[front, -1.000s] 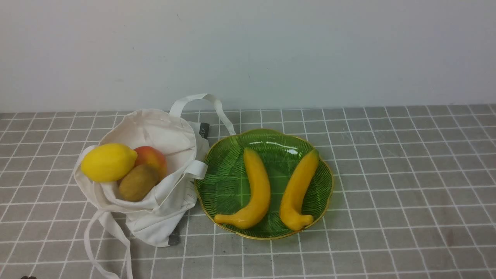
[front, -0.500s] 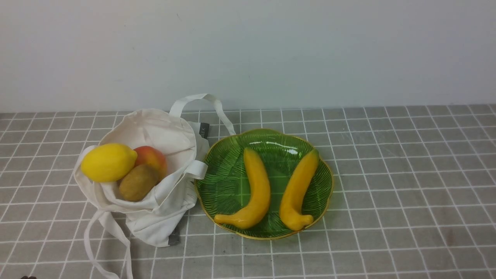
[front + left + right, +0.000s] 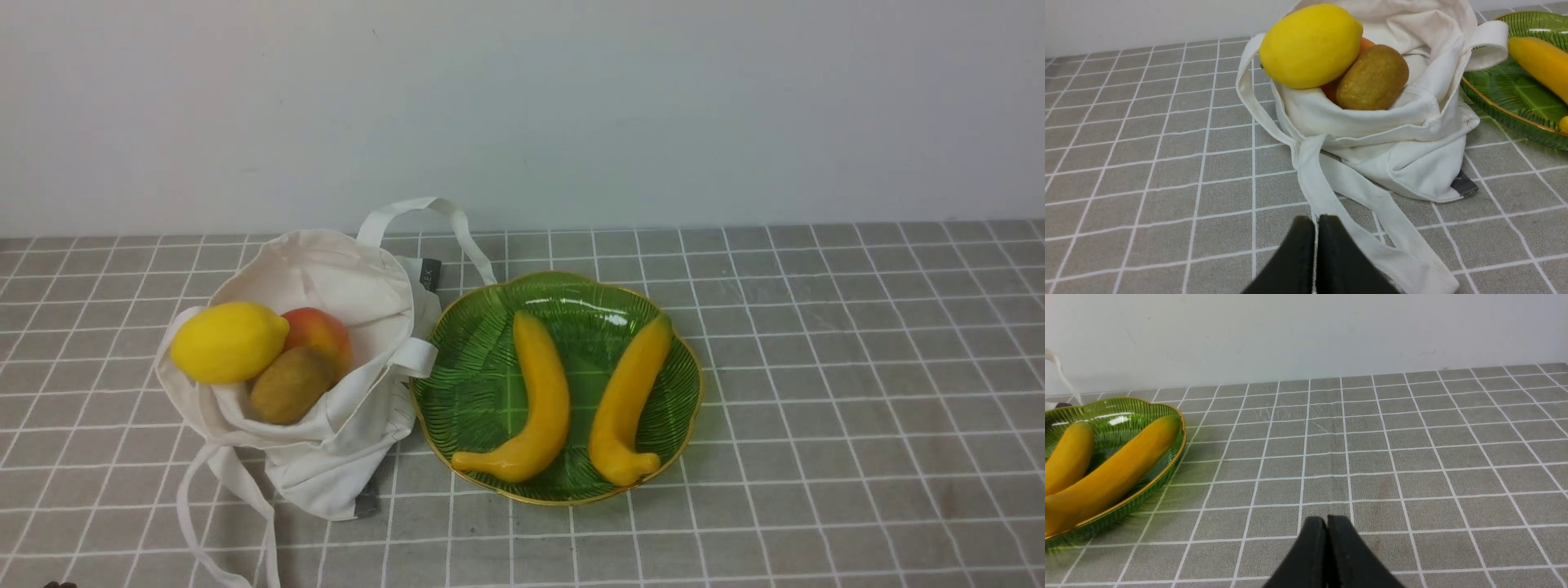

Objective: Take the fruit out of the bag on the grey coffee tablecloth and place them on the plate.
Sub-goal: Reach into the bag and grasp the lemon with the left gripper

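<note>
At frame left, bag [image 3: 326, 457] holds lemon [image 3: 229, 343], red fruit [image 3: 322, 327], kiwi [image 3: 290, 384], bananas [image 3: 543, 400] on plate [image 3: 482, 392], left gripper [image 3: 1316, 222], right gripper [image 3: 1327, 522] clenched empty.

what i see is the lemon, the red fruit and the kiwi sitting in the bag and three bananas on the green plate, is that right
Not quite. The green plate holds two bananas, not three: a left banana and a right banana, as the front view shows. The lemon, the red fruit and the kiwi do sit in the bag.
</note>
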`<state>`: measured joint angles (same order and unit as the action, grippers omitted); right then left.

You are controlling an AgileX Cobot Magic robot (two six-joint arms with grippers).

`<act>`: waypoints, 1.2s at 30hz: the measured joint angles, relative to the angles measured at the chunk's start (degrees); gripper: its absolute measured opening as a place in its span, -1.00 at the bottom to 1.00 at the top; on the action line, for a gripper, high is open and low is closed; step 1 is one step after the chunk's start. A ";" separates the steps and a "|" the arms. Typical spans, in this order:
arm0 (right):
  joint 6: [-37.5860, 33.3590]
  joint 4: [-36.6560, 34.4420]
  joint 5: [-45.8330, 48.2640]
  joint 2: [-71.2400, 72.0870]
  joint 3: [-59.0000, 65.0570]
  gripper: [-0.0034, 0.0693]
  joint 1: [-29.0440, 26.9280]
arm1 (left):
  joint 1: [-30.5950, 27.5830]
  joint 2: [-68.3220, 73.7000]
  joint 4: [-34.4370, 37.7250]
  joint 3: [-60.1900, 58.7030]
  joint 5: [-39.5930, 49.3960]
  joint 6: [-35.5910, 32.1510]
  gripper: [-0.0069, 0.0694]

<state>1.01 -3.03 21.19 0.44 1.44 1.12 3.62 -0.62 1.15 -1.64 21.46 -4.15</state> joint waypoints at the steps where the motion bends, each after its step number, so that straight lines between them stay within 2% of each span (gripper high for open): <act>1: 0.00 0.00 0.00 0.00 0.00 -0.94 0.00 | 0.00 0.00 0.00 0.00 0.00 0.00 -0.84; 11: 0.00 0.00 0.00 0.00 0.00 -0.94 0.00 | 0.00 0.00 0.00 0.00 0.00 0.00 -0.84; 14: 0.00 0.00 0.00 0.00 0.00 -0.94 0.00 | 0.00 0.00 2.16 0.00 0.00 1.53 -0.84; 15: 0.00 0.00 0.00 0.00 0.00 -0.94 0.00 | 0.00 0.00 5.03 0.00 0.00 3.29 -0.84; 17: 0.00 0.00 0.00 0.00 0.00 -0.94 0.00 | 0.00 0.00 16.11 0.00 0.00 10.04 -0.84; 20: 0.00 0.00 0.00 0.00 0.00 -0.94 0.00 | 0.00 0.00 35.55 0.00 -0.17 19.69 -0.84; 24: 0.00 0.00 0.00 0.00 0.00 -0.94 0.00 | 0.00 0.00 51.44 0.00 -1.15 23.86 -0.84; 27: 0.00 0.00 0.00 0.00 0.00 -0.94 0.00 | 0.00 0.00 55.17 0.00 -2.30 21.69 -0.84; 31: 0.00 0.00 0.00 0.00 0.00 -0.94 0.00 | 0.00 0.00 57.44 3.19 -0.18 14.57 -0.84; 32: 0.00 0.00 0.00 0.00 0.00 -0.94 0.00 | 0.00 0.33 57.50 6.45 1.26 10.59 -0.84; 33: 0.00 0.00 0.00 0.00 0.00 -0.94 0.00 | 0.00 0.47 57.43 6.45 1.44 10.59 -0.84; 34: 0.00 0.00 0.00 0.00 0.00 -0.94 0.00 | 0.00 2.02 57.00 9.66 2.95 7.80 -0.84; 36: 0.00 0.00 0.00 0.00 0.00 -0.94 0.00 | 0.00 9.72 52.43 17.85 8.75 3.34 -0.84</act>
<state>1.01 -3.03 21.19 0.44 1.44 1.12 3.62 9.10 53.58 16.20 30.21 -0.81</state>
